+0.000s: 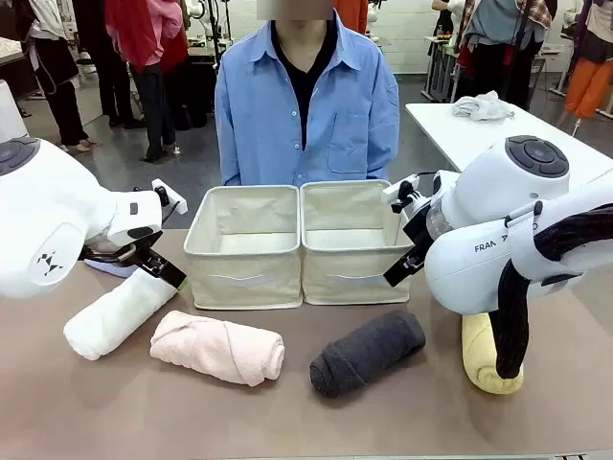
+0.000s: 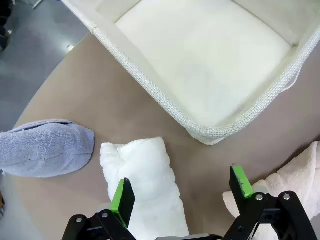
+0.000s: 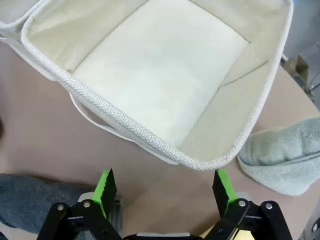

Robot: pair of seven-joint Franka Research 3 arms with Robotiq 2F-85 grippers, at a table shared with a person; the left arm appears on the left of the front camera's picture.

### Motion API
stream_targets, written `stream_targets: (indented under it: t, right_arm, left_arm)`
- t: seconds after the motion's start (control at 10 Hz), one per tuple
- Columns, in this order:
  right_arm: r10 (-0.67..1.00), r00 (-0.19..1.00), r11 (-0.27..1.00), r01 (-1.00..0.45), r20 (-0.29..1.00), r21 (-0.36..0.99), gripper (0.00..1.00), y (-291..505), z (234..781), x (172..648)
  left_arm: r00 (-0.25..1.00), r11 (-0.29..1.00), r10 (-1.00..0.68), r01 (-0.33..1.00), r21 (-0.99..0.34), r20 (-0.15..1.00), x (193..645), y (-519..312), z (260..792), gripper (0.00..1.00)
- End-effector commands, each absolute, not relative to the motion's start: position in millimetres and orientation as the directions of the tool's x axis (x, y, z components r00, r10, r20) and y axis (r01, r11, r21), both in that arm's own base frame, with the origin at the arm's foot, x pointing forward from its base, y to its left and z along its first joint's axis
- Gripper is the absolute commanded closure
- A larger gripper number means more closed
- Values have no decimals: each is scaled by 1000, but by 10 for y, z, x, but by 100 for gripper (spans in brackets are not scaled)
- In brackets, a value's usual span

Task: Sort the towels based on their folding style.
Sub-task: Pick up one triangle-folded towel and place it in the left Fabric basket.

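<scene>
Hovering spread wide, empty, over the white rolled towel (image 2: pixel 145 190) left of the bins (image 1: pixel 239 278), left gripper (image 2: pixel 181 187) should pinch its soft, light, squashy middle; right gripper (image 3: pixel 162 182) gapes empty too.

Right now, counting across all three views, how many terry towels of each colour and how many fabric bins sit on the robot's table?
White rolled terry towel: 1
Pink rolled terry towel: 1
Dark grey rolled terry towel: 1
Yellow terry towel: 1
Light blue terry towel: 1
Grey-green terry towel: 1
Beige fabric bins: 2
Total: 8 (6 towels, 2 bins)
</scene>
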State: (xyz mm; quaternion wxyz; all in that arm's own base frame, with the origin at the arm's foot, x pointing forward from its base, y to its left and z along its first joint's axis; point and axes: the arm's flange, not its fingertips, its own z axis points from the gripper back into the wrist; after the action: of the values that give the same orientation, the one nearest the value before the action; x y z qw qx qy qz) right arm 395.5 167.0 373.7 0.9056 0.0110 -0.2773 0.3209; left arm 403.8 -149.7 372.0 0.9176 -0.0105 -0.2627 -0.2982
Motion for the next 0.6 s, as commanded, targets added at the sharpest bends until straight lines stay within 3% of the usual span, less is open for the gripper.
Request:
stream_targets:
  t: [0.0, 0.5]
  right_arm:
    - [575, 640, 794, -587, 509, -158, 0, 1670, 3737, 3955]
    - [575, 640, 794, -587, 509, -158, 0, 1670, 3737, 3955]
  left_arm:
    - [684, 822, -542, 553, 138, 489, 4038, -1498, 3720, 0]
    - [684, 822, -542, 553, 138, 489, 4038, -1498, 3720, 0]
